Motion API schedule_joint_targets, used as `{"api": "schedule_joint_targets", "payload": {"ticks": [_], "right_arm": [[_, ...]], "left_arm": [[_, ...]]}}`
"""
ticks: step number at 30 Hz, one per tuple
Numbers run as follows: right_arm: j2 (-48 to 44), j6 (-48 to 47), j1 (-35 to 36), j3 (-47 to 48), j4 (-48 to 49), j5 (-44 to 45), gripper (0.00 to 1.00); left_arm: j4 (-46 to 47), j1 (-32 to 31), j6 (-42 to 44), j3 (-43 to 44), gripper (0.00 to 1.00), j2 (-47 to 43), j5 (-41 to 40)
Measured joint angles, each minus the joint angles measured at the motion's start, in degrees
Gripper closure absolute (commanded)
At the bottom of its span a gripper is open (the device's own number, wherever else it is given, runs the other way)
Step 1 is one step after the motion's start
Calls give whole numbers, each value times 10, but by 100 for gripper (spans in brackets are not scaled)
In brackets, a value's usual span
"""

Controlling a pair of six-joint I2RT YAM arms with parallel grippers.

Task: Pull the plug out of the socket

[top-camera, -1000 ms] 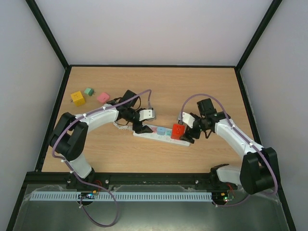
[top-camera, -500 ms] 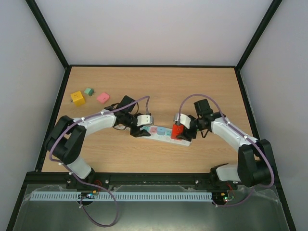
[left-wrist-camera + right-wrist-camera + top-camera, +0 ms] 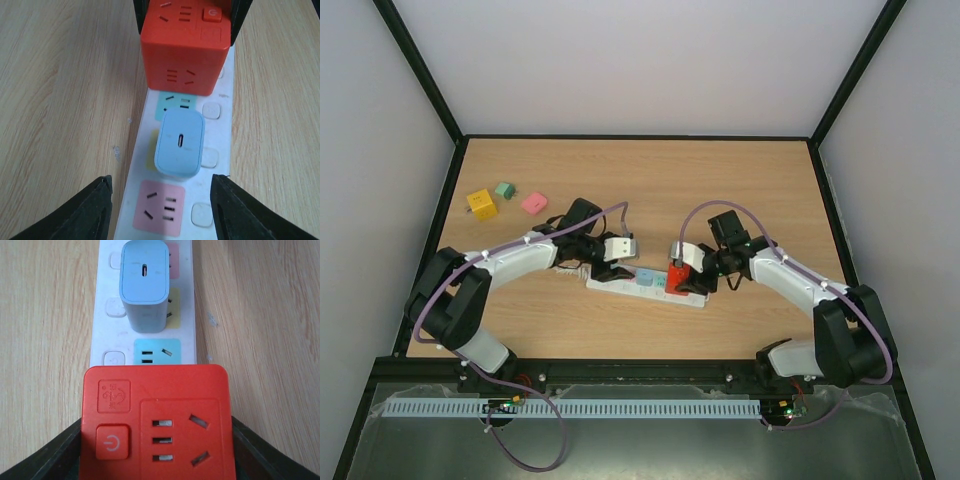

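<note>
The right gripper (image 3: 156, 452) has its 2 fingers clamped on the sides of the red cube plug (image 3: 185, 47), which sits on the right end of the white socket strip (image 3: 638, 282), mid-table. The left gripper (image 3: 162, 210) has its jaws apart, 1 finger either side of the strip by the pink outlet (image 3: 159, 207) (a pale blue charger (image 3: 180, 142) stands plugged in just beyond). 3 small cubes (image 3: 504, 189) lie close together on the table (image 3: 650, 190), far left.

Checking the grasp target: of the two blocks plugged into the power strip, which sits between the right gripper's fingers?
The red cube, flanked by the right gripper; the pale blue charger stands untouched.
</note>
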Motion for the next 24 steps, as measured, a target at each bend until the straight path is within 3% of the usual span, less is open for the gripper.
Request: {"api": "schedule_joint_targets", "payload": {"ticks": [10,17,24], "right_arm": [[13,34,17,-1,35,-5,59],[14,38,18,-1,37,-7,59],[14,38,18,-1,37,-7,60]], "left_arm": [[5,-30,16,-22,38,0,-5],[62,-43,-14,-36,37,5,-20],[87,-45,-10,-48,49,9,-34]]}}
